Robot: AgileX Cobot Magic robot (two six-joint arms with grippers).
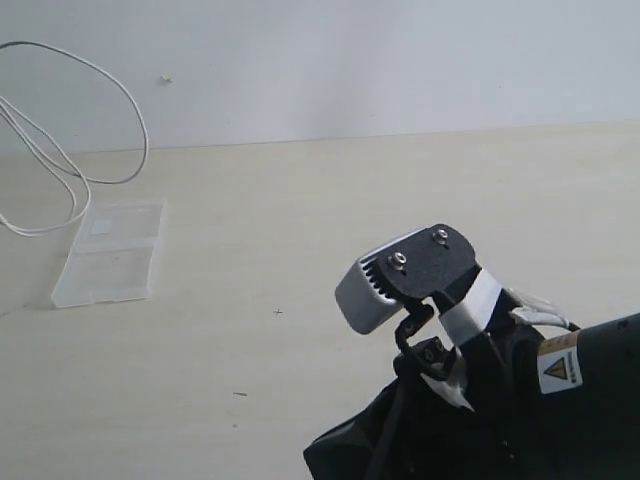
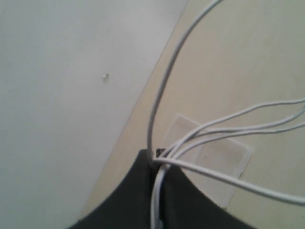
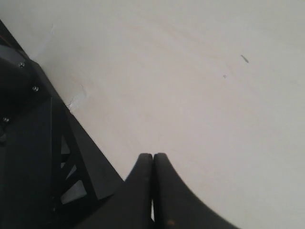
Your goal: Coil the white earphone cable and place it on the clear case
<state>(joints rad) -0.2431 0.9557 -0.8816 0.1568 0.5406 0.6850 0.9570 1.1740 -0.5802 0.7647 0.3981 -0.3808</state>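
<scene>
Nearest in the exterior view, the right arm (image 1: 590, 400) filled the 5 o'clock corner, with a grey wrist camera (image 1: 375, 285) mounted on a black bracket at its front. Its own wrist view showed the right gripper (image 3: 153, 160) with both black fingers pressed flat together. Nothing lay between them, and only bare pale table (image 1: 330, 200) lay beyond, marked by a small dark speck (image 3: 244, 58).

Farther back, at about 9 o'clock in the exterior view, the clear case (image 1: 110, 255) lay flat and opened out on the table, its two halves side by side. It was well apart from the right arm.

Beyond the case, at about 10 o'clock, the white earphone cable (image 1: 146, 140) hung in several loose loops that ran off the left edge of the view. The lowest loop reached down just beside the case's far left corner. Whether it touched the table could not be told.

In the left wrist view, the left gripper (image 2: 159, 160) was clamped narrowly on a bunch of cable strands. The strands fanned out from its black fingertips above the case, and one ran down between the fingers.

Farthest back stood the plain white wall (image 1: 350, 60), which bore one tiny mark.
</scene>
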